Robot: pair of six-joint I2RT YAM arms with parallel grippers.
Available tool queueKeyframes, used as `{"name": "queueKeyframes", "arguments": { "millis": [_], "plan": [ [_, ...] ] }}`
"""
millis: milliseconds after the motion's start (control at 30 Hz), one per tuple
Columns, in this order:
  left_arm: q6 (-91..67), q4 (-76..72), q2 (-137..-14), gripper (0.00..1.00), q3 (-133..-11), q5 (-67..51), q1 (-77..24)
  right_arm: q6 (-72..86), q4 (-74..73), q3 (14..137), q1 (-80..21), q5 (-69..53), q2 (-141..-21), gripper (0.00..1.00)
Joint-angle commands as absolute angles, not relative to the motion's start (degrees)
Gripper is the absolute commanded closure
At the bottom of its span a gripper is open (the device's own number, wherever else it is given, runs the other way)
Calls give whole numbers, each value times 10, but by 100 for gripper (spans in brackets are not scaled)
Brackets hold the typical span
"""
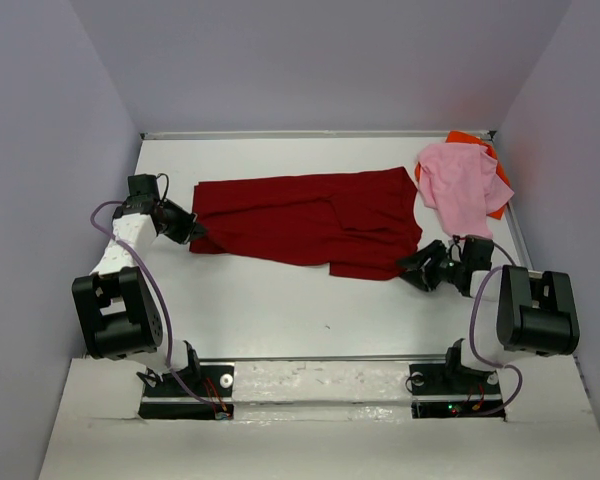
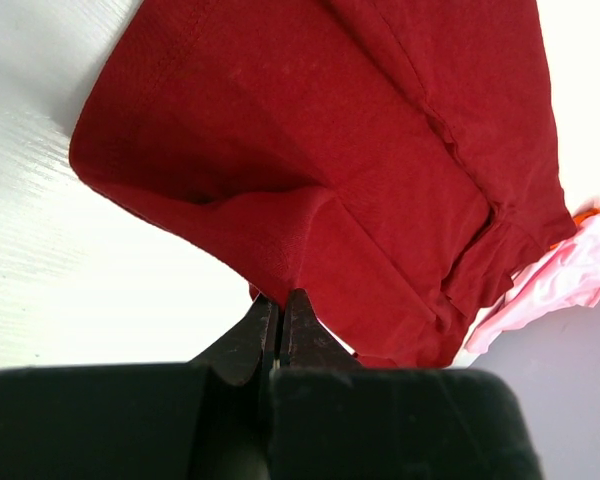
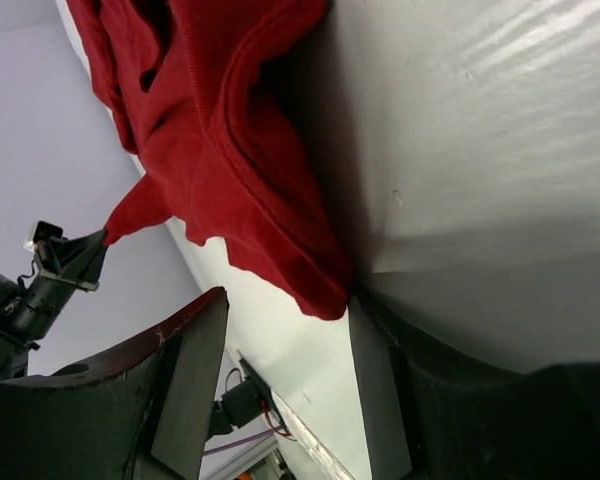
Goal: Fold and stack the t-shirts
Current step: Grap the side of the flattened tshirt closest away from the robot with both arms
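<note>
I'm tensioning dark red t-shirt (image 1: 310,220): left gripper (image 1: 193,228) clamping its left end, right gripper (image 1: 412,268) gaping at near-right corner.

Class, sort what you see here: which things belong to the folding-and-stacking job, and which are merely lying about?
Job: dark red cloth t-shirt; light pink cloth t-shirt; bright orange cloth t-shirt.
Merely there: white tabletop; pale lilac walls.

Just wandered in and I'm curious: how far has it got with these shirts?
Early days. Done: the dark red shirt lies spread across the table. In hand: the left gripper pinches its left edge; the right gripper stands open at its right corner. Left: the pink shirt lies crumpled on the orange shirt, neither folded.
</note>
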State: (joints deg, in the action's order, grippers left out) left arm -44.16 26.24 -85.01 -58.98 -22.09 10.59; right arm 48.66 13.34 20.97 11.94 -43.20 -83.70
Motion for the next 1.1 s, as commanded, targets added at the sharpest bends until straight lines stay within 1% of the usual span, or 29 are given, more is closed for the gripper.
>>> {"name": "queueKeyframes", "arguments": {
  "millis": [0, 100, 133, 167, 333, 467, 567, 633, 667, 733, 800, 1067],
  "plan": [
    [-430, 267, -835, 100, -604, -236, 105, 490, 147, 219, 105, -381, -865, 49],
    [-430, 269, -836, 100, -606, -235, 105, 494, 146, 226, 105, -374, -868, 67],
    [-429, 269, -835, 100, -606, -235, 105, 494, 144, 233, 105, -374, -872, 89],
    [-429, 268, -836, 100, -606, -235, 105, 494, 141, 236, 105, -374, -876, 99],
    [-427, 269, -838, 100, -607, -235, 106, 495, 127, 243, 105, -377, -870, 100],
    [-426, 268, -839, 100, -607, -234, 106, 494, 50, 250, 105, -388, -818, 100],
    [-427, 265, -840, 100, -608, -235, 106, 470, -92, 286, 105, -404, -779, 100],
    [-428, 265, -840, 100, -608, -235, 106, 457, -142, 327, 105, -421, -775, 100],
    [-429, 263, -839, 100, -608, -236, 107, 436, -196, 343, 105, -425, -775, 100],
    [-431, 261, -839, 100, -606, -236, 106, 420, -233, 386, 105, -429, -777, 100],
    [-431, 262, -838, 100, -606, -236, 107, 401, -263, 413, 105, -443, -801, 100],
    [-429, 272, -827, 100, -605, -226, 111, 374, -271, 551, 105, -455, -930, 100]
  ]
}}
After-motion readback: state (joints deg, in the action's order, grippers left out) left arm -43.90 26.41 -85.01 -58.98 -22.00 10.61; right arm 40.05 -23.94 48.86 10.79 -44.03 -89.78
